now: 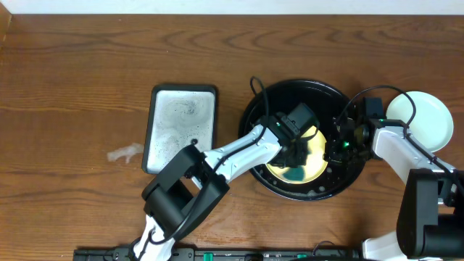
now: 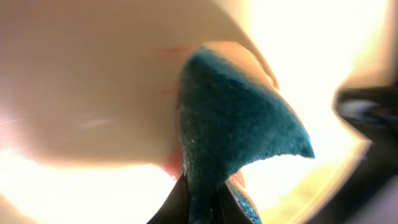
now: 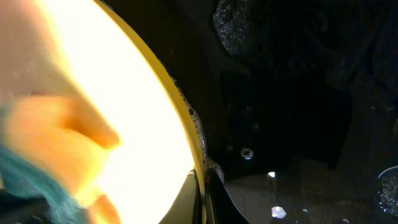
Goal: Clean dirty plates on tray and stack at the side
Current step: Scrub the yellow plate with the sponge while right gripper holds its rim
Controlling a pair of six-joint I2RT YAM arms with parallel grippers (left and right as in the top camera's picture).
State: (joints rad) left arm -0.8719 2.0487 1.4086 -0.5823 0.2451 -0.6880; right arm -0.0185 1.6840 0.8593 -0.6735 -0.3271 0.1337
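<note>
I see left arm stretched into tray, left claw pinching sponge on yellow plate. Right wrist view shows right claw pinching plate rim.

The yellow plate is a pale, buttery shade. The round tray is glossy black. The sponge is teal. The side plate is pale mint-white. The rectangular tray is silvery with grey soapy swirls and a dark rim. The surface is brown wood grain.

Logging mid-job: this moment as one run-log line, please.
left gripper: shut on sponge, pressed to yellow plate | right gripper: shut on plate rim | black tray: plate inside
</note>
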